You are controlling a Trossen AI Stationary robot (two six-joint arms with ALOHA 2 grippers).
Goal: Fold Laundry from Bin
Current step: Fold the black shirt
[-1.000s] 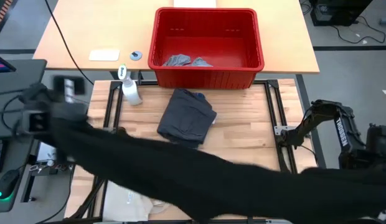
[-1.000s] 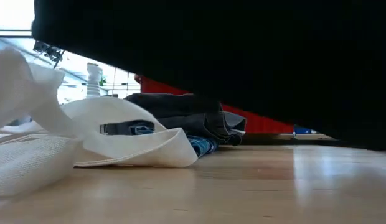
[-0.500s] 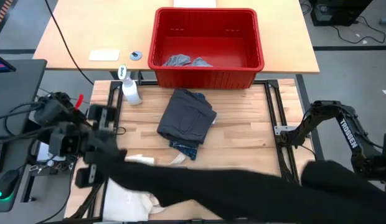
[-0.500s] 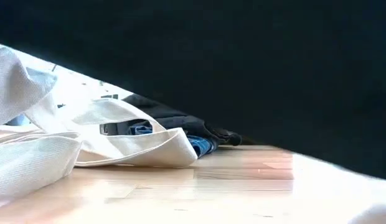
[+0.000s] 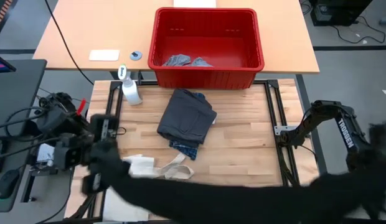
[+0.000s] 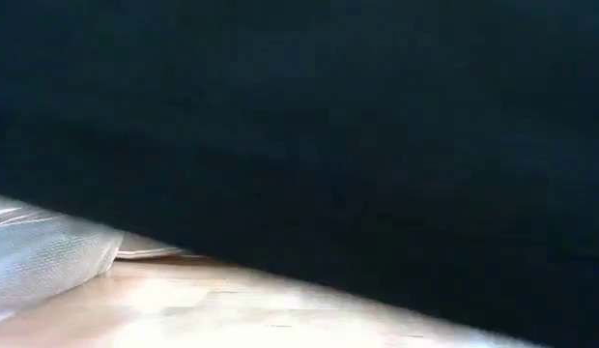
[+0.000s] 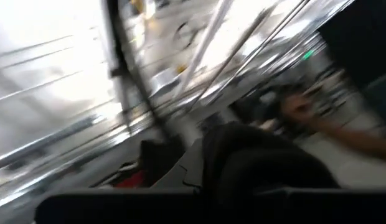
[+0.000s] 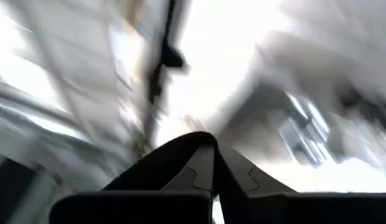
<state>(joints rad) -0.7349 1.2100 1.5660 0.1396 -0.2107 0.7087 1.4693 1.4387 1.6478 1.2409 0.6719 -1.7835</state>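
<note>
Nearest the front edge of the table, the large black piece hangs as one long dark band stretched across the whole width, and in the low view it blocks nearly everything. The left gripper sits at the band's left end, over the table's left side, with its fingers together and clamped on the cloth. The right gripper has its fingers pressed together too, with black cloth draped over them in its own wrist view; in the overhead view the band runs off toward it at the lower right, so it looks clamped on the other end.

The step in hand seems to be spreading this piece flat before folding. To do it well, both ends should stay level and taut, and the cloth should come down clear of the cream tote bag lying just behind it.

Farther back, mid-table, a folded dark grey piece rests on a blue plaid shirt. A spray bottle stands near the left rail. Beyond that the red bin holds smaller light grey pieces.

The surface is pale wood planks; a second light desk carries the bin, and grey floor lies beyond
</note>
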